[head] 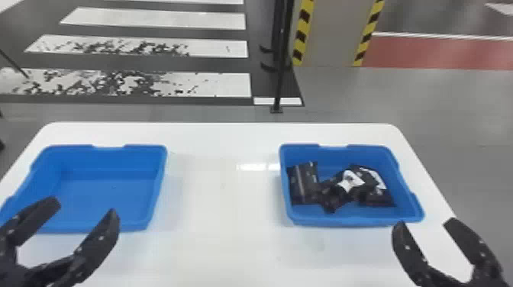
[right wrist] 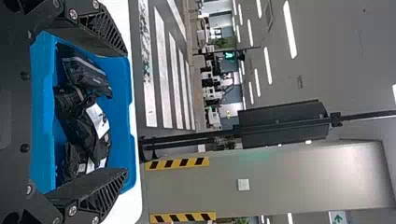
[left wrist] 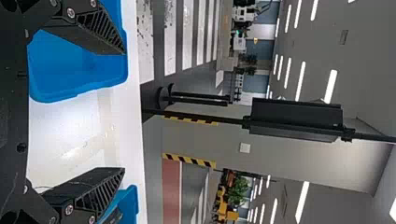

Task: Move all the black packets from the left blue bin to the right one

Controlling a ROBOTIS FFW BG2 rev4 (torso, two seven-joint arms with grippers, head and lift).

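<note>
In the head view, several black packets [head: 345, 185] lie heaped in the right blue bin [head: 353, 220]. Bare blue floor shows inside the left blue bin [head: 110, 191]. My left gripper [head: 84, 208] stands open over the near edge of the left bin, nothing between its fingers. Just in front of the right bin's near right corner, my right gripper [head: 425, 225] is open too. The left wrist view has the left gripper [left wrist: 125, 111] with its fingers wide apart. In the right wrist view the right gripper [right wrist: 127, 112] is spread, the black packets [right wrist: 84, 121] showing beyond it.
Both bins rest on a white table [head: 221, 191] with a wide gap between them. Past the table's far edge a black pole [head: 281, 76] stands on the floor, near a pillar [head: 336, 34] with yellow and black striped edges.
</note>
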